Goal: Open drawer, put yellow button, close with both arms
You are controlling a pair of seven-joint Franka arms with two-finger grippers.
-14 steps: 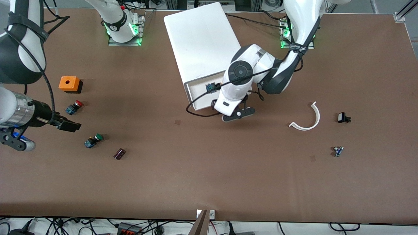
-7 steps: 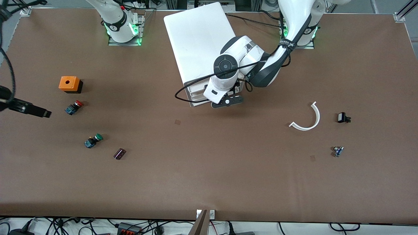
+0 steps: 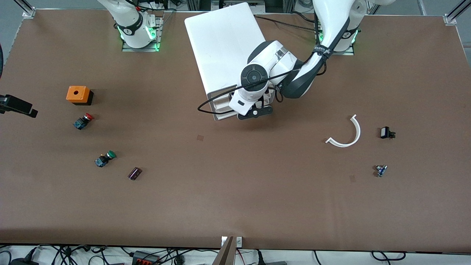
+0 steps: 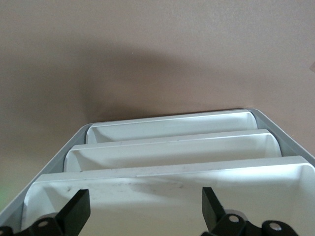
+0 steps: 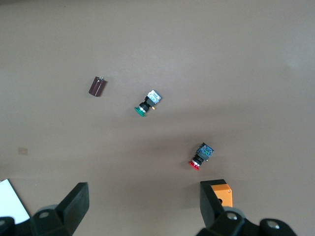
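You've got the left hand [image 3: 254,113] at the cabinet's [image 3: 220,40] drawer [image 4: 167,189] fronts, the right hand [image 3: 18,106] high over the surface's [image 3: 235,191] right-arm end, three small parts [image 3: 106,157] below.

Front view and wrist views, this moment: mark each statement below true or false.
1. The left gripper is at the front of the white cabinet. True.
2. The top drawer is pulled far out. False: all three fronts sit nearly flush.
3. The right gripper holds a button. False: it is open and empty, over the table's right-arm end.
4. The red button lies nearer the front camera than the orange box. True.
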